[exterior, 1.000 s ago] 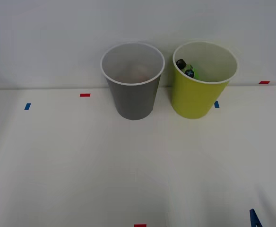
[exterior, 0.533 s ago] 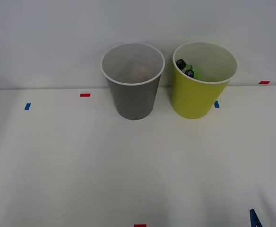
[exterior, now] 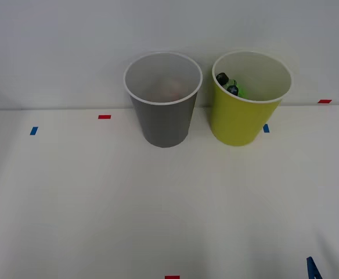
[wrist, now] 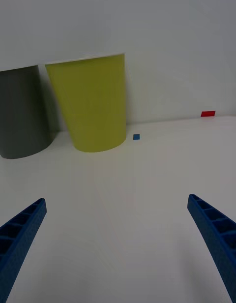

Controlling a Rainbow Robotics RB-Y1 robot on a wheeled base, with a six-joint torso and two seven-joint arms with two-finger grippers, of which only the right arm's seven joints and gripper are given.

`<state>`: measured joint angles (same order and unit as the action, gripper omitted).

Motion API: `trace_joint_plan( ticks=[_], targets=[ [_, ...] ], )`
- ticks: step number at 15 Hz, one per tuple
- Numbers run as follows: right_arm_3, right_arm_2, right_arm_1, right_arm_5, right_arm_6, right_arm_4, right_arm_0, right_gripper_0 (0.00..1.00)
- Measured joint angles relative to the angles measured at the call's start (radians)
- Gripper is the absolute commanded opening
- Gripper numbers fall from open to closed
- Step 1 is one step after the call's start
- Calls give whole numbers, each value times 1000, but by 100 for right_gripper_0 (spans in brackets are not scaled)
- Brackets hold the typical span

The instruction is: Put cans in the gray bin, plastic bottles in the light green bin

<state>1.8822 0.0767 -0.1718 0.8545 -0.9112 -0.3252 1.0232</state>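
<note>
Bottles (exterior: 230, 85): black-capped, one bright green, lying inside the green bin (exterior: 239, 119) against its left inner wall. Near to far across the white tabletop (exterior: 158, 203): a red tape mark (exterior: 172, 277) at the near edge, with a blue fingertip (exterior: 313, 268) poking in at the near right corner. Right pincer (wrist: 118, 244) spread wide, both ribbed fingers (wrist: 214, 234) apart over bare tabletop, pinching nothing, well short of the bins. Further back, gray bin (exterior: 163, 113) and green bin upright, just beside each other, gray to the left. Faint pinkish shape inside the gray bin, cannot tell what. Blue mark (exterior: 266, 128) just right of the green bin's base; red marks (exterior: 104, 117) near the far edge.
</note>
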Motion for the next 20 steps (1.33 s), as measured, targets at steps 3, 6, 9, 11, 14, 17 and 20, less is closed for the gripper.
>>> trace_joint_plan(
  ticks=[3,6,9,11,14,17,20],
  targets=[
    [0,0,0,0,0,0,0,100],
    [0,0,0,0,0,0,0,100],
    [0,0,0,0,0,0,0,100],
    [0,0,0,0,0,0,0,100],
    [0,0,0,0,0,0,0,100],
    [0,0,0,0,0,0,0,100],
    [0,0,0,0,0,0,0,100]
  ],
)
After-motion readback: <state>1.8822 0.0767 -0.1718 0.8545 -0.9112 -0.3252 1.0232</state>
